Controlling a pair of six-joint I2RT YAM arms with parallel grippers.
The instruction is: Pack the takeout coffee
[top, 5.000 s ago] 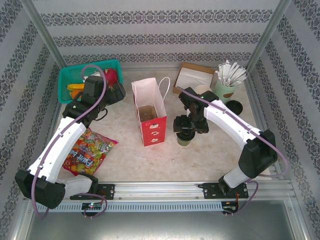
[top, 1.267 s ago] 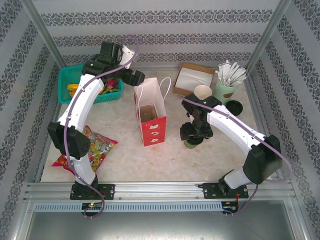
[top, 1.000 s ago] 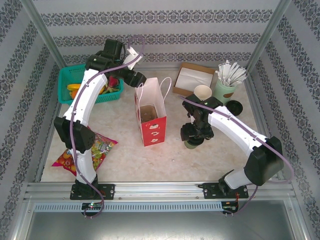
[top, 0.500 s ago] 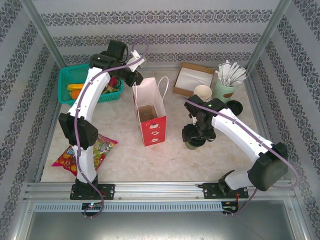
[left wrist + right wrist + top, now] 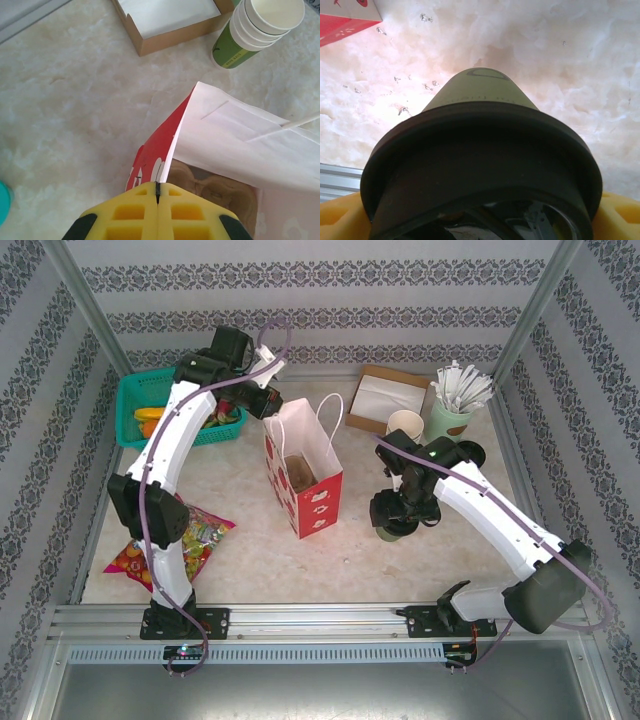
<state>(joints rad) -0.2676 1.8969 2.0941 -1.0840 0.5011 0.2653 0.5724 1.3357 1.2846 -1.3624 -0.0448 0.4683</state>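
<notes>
The takeout coffee [image 5: 393, 531], a dark-green cup with a black lid [image 5: 480, 165], sits right of the red-and-white paper bag [image 5: 305, 475]. My right gripper [image 5: 402, 512] is shut on it, its yellow fingers [image 5: 340, 215] on either side of the lid. I cannot tell whether the cup touches the table. My left gripper [image 5: 268, 405] is shut on the bag's back-left rim [image 5: 172, 145], the yellow fingertips [image 5: 137, 212] pressed together on the paper. A brown cardboard cup carrier [image 5: 215, 187] lies in the bottom of the open bag.
A teal basket [image 5: 150, 405] of fruit stands at the back left and a candy packet [image 5: 165, 540] lies at the front left. At the back right are a brown box [image 5: 385, 400], stacked paper cups [image 5: 405, 423], a pale green cup of white sticks [image 5: 455, 410] and a black lid [image 5: 468, 453].
My left gripper has shut on the bag's rim, and the bag's mouth now stands wider and tilted. My right arm has carried the cup slightly to the right.
</notes>
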